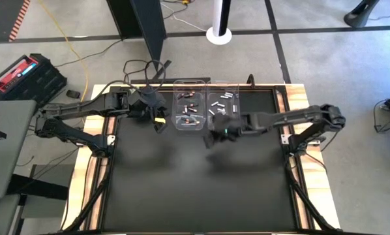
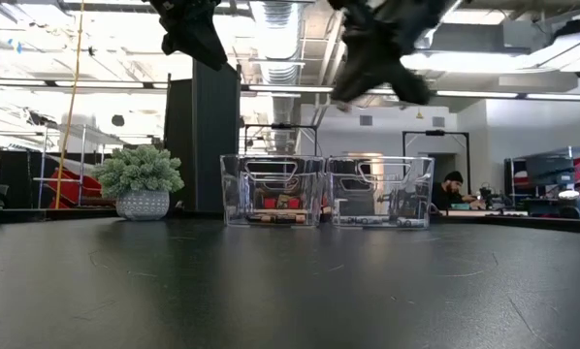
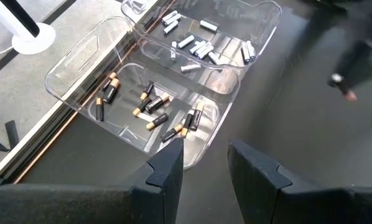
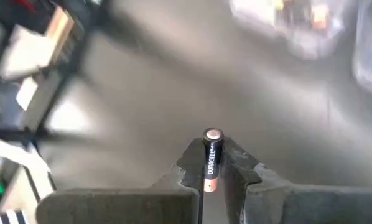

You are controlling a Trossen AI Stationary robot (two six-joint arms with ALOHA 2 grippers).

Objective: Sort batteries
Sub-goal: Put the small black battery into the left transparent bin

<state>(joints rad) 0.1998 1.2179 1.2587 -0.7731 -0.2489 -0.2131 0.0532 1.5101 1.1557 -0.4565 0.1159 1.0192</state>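
Two clear bins stand side by side at the table's far middle. The left bin [image 1: 189,112] [image 3: 142,102] holds dark batteries with copper ends. The right bin [image 1: 222,104] [image 3: 204,43] holds silver ones. My left gripper [image 3: 204,165] hovers open just left of the left bin [image 1: 159,123], with nothing between its fingers. My right gripper [image 1: 214,137] hangs above the mat, just near of the bins. It is shut on a dark battery [image 4: 211,155] with a copper end. My right gripper pinches the battery's dark body [image 4: 211,165] between its two fingers. The battery lies along the fingers. Its silver-capped end [image 4: 212,135] sticks out past the fingertips and its copper end [image 4: 210,185] sits farther back. The fingers slant downward and the battery is clear of the table.
The black mat [image 1: 195,183] stretches bare from the bins to the table's near edge. A potted plant [image 2: 142,179] stands beyond the table's far left. A red and black toolbox [image 1: 25,73] sits on the floor at the left. A person [image 2: 453,189] sits far back in the room.
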